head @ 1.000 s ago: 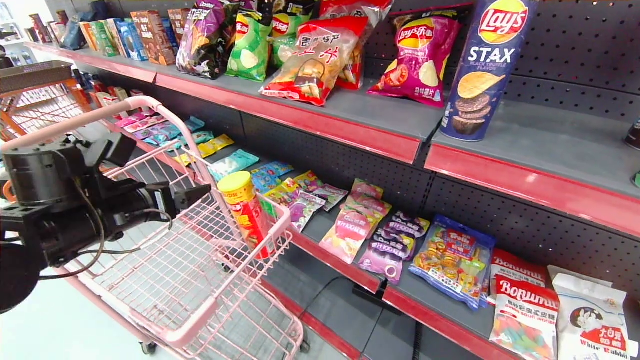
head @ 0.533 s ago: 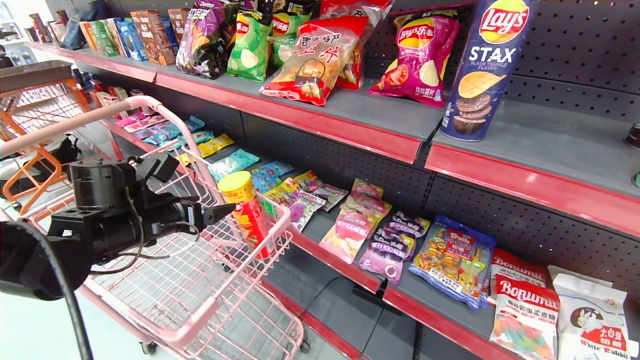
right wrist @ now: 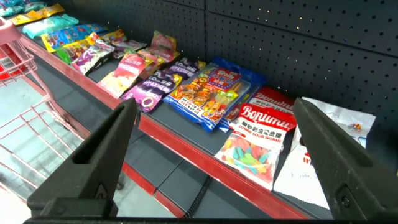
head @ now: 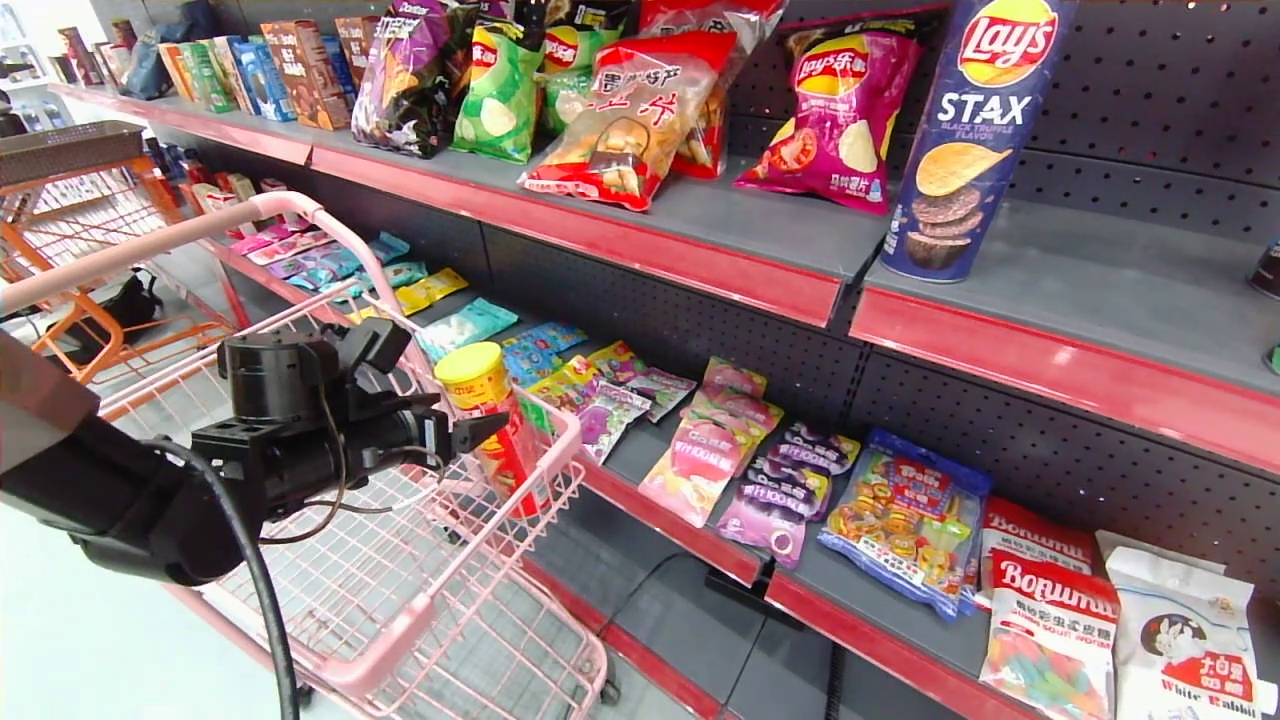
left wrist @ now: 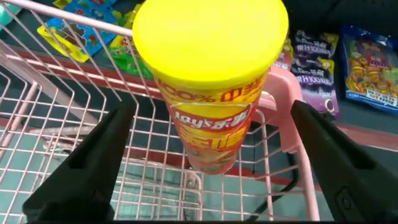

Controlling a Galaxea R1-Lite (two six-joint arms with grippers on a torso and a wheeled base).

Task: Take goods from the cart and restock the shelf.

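Chip canister (head: 475, 370) — where is it?
— Upright inside the cart (head: 400, 640), against its far corner.
— Your left end effector (left wrist: 211, 115)?
— Mine's spread wide and empty, the canister lined up in its gap, no contact I can see. I judge this the reach-to-grasp step; next I need to advance, then close on its body.

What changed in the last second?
The left gripper moved forward and to the right over the cart, toward the can. It is open and lined up on the can, which it has not yet gripped. The can, the cart and the goods on the shelf stayed put.
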